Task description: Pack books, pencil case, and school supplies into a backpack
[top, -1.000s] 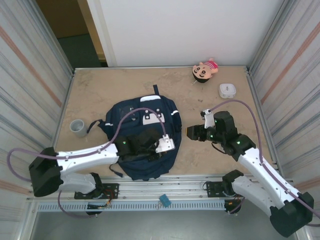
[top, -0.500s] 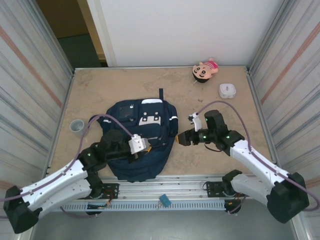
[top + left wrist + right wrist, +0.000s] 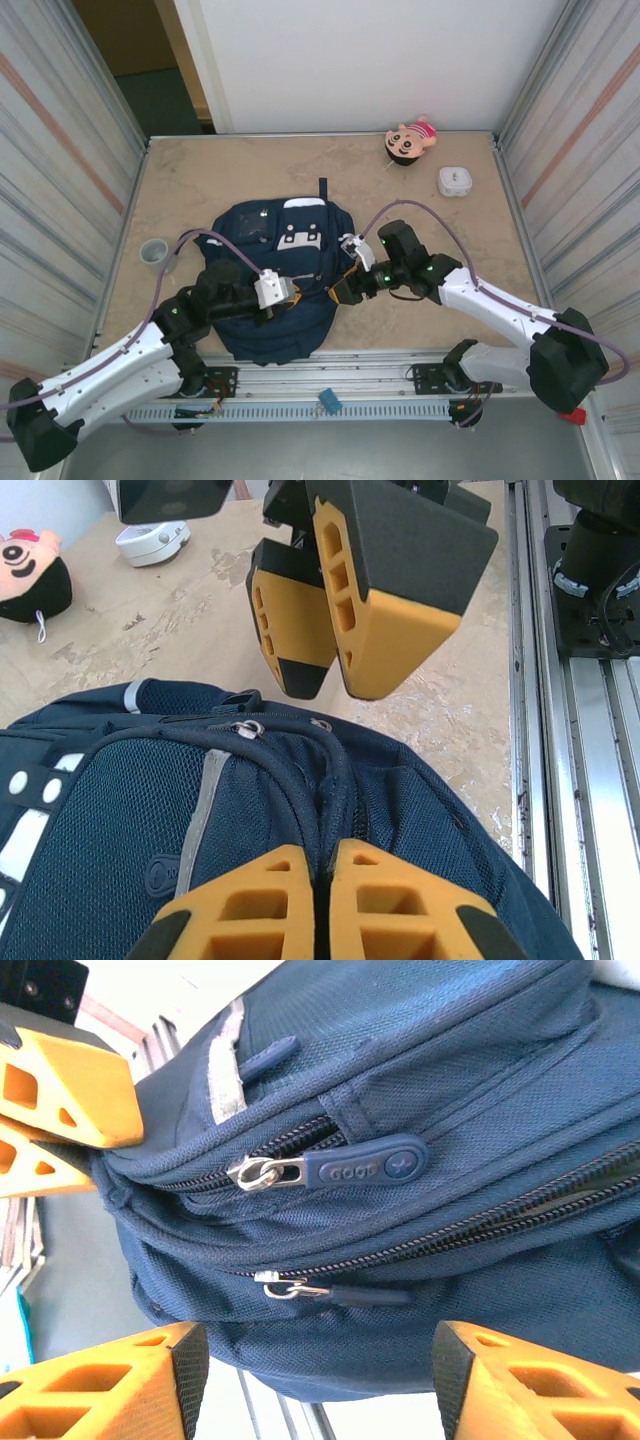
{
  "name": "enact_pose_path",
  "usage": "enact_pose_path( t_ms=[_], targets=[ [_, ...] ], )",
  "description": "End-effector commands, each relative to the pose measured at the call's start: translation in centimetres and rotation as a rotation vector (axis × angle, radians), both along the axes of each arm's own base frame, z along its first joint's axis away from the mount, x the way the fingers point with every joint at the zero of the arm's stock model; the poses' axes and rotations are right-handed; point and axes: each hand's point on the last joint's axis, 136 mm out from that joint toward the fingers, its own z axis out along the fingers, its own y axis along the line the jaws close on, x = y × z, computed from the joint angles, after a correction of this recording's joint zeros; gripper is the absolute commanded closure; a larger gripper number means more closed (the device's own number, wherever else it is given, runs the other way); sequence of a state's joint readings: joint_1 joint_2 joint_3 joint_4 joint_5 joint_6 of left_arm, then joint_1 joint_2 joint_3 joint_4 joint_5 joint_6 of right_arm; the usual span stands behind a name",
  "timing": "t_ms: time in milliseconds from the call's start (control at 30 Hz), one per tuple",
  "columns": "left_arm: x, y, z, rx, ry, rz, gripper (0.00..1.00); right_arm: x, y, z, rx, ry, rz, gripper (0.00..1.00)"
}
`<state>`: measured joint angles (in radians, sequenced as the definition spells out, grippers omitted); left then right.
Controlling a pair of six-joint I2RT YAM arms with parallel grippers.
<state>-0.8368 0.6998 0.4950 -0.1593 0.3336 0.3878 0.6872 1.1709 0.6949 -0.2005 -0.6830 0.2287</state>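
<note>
The backpack [image 3: 290, 335] is laid flat at mid-bench [image 3: 200, 180], near the front edge. The left jaws are pressed together on its side toward the right arm, at a zip seam. A dark cord runs in between them, but whether it is pinched cannot be told. The right jaws are spread and held just beside that same side, facing two zip pulls [image 3: 365, 1168], with nothing gripped. The backpack's lower front is crossed by the left arm [image 3: 150, 350] and its cable [image 3: 200, 236]. Well apart from it are a grey cup [image 3: 153, 251] at the left, and a doll [image 3: 410, 140] and a white box [image 3: 455, 181] at the far right.
</note>
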Motion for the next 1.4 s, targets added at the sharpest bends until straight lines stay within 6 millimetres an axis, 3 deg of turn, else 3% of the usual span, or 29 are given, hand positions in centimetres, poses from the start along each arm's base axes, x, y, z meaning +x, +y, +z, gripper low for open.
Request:
enact_pose_path(
  t_ms=[0,433,633,833,933,1067,1133,1267,1367],
  targets=[
    [-0.1,-1.0,3.6,-0.11,-0.082,-0.049,1.0,0.2,1.1,1.4,0.041,-0.057,0.046,0.39],
    [-0.2,-1.2,4.5,-0.144,-0.1,-0.058,1.0,0.6,2.8,1.4,0.063,-0.059,0.089,0.39],
    [0.0,-1.2,4.5,-0.141,-0.107,-0.051,1.0,-0.4,2.7,2.2,0.085,-0.021,0.12,0.65],
    [0.2,-1.2,4.5,-0.144,-0.11,-0.048,1.0,-1.1,2.2,3.2,0.098,-0.012,0.117,0.81],
    [0.2,-1.3,4.5,-0.147,-0.111,-0.05,1.0,-1.0,2.1,2.8,0.087,-0.012,0.106,0.8],
    [0.1,-1.4,4.9,-0.156,-0.112,-0.058,1.0,-0.3,2.3,1.9,0.068,-0.021,0.092,0.55],
    [0.0,-1.4,5.0,-0.159,-0.113,-0.061,1.0,-0.1,2.5,1.6,0.067,-0.022,0.094,0.49],
    [0.0,-1.4,5.3,-0.168,-0.122,-0.064,1.0,0.2,3.0,1.0,0.065,-0.011,0.103,0.47],
    [0.0,-1.4,5.4,-0.17,-0.126,-0.062,1.0,0.2,3.2,0.8,0.066,0.0,0.108,0.56]
  ],
)
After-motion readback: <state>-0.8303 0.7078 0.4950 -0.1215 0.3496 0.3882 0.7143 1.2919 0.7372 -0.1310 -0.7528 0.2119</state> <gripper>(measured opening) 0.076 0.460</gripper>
